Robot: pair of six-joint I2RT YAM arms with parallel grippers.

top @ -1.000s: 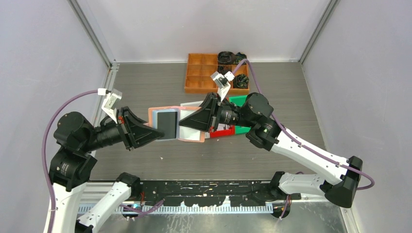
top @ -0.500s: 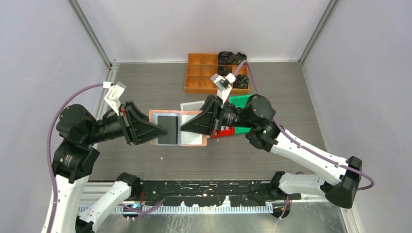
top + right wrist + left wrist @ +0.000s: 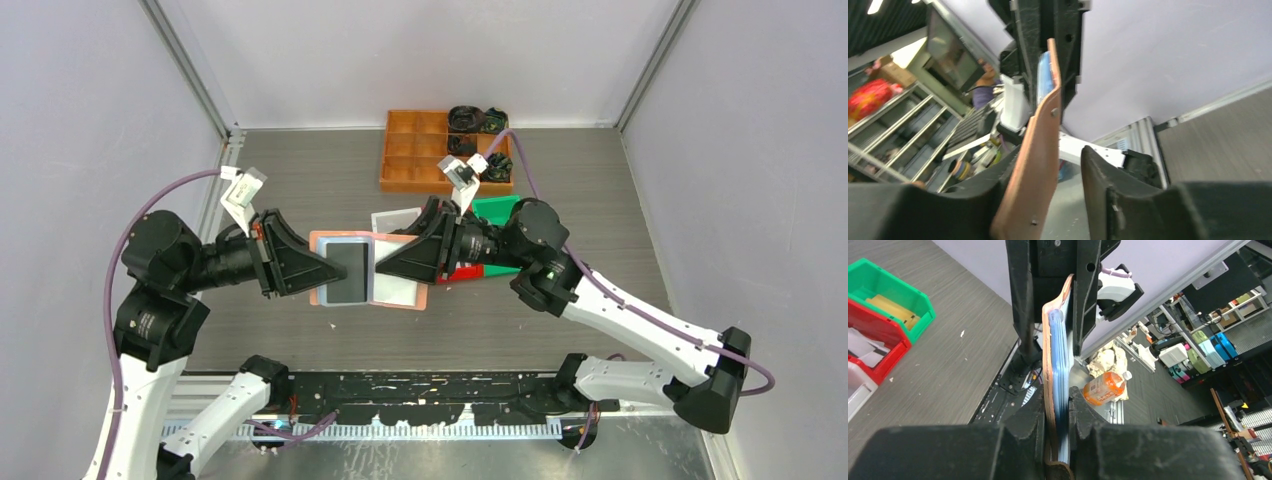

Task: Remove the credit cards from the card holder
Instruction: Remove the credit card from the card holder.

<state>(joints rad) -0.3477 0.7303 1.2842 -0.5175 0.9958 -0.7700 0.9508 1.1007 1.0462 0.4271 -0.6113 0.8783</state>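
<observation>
Over the table (image 3: pixel 300 170), right fingers (image 3: pixel 1128 200) have parted off the card holder (image 3: pixel 398 293); left fingers (image 3: pixel 1088 425) stay clamped.

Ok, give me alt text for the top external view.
Two robot arms meet over a grey table, the left gripper and the right gripper at opposite sides of an open pink card holder whose left pocket shows a dark card. An orange tray stands at the back; coloured bins lie under the right arm.

I can read no writing anywhere: the card holder (image 3: pixel 398 295) shows me none, and any print on the orange bottle (image 3: pixel 1104 388) is too small and blurred.
</observation>
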